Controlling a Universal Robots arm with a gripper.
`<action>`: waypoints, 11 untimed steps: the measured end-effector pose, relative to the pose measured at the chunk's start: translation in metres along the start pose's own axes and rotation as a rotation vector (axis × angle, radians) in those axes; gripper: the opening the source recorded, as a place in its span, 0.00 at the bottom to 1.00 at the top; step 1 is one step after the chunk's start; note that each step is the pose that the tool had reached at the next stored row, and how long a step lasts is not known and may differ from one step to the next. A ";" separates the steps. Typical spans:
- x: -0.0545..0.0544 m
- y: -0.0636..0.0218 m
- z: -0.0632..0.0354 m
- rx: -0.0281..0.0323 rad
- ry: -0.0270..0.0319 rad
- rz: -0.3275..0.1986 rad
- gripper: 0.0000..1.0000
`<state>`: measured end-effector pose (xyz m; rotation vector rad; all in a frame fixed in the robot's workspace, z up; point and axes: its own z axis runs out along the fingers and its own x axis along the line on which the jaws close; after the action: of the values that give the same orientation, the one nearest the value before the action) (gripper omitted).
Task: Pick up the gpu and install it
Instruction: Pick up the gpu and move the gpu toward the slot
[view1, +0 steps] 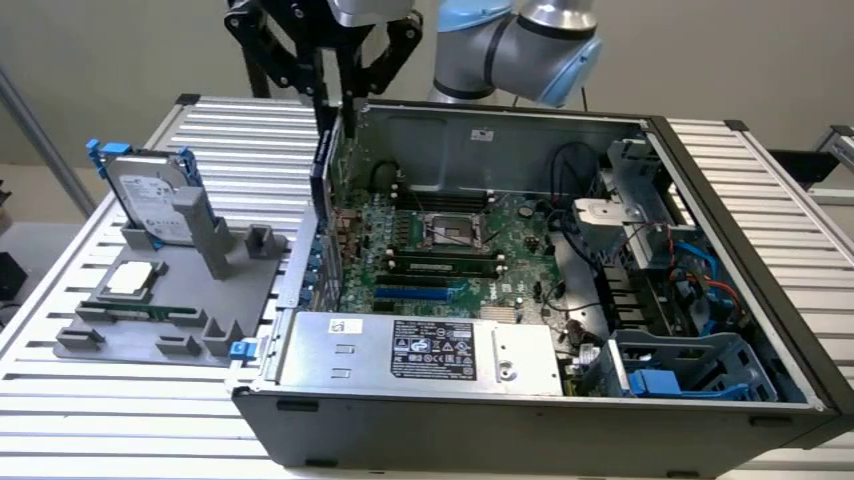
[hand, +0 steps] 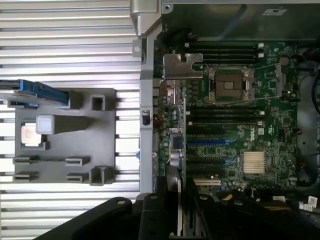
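Observation:
My gripper (view1: 334, 92) hangs above the back corner of the open computer case (view1: 694, 150), on the exterior view's left, with its black fingers (view1: 310, 60) shut on the gpu (view1: 324, 150). The card hangs edge-on, thin and dark, just inside the case's wall and above the motherboard (view1: 441, 240). In the wrist view the gpu (hand: 175, 150) runs away from my gripper (hand: 172, 200) as a narrow edge, ending in its silver bracket (hand: 182, 66). It lies over the motherboard (hand: 235, 130), beside the blue expansion slot (hand: 207, 141).
A grey fixture (view1: 174, 320) on the slotted table (view1: 80, 400) carries an upright hard drive with blue rails (view1: 154, 195), a processor chip (view1: 130, 278) and a memory stick (view1: 134, 310). Inside the case are the power supply (view1: 420, 350), cables and a blue drive cage (view1: 681, 370).

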<state>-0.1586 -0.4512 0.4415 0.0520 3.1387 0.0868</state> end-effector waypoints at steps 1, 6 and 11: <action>-0.005 0.0001 0.0001 0.0000 0.0001 0.000 0.00; -0.027 0.0007 0.0030 0.0001 0.0000 0.000 0.00; -0.050 0.0010 0.0118 0.0033 -0.0001 0.000 0.00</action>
<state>-0.1084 -0.4511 0.4298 0.0520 3.1388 0.0817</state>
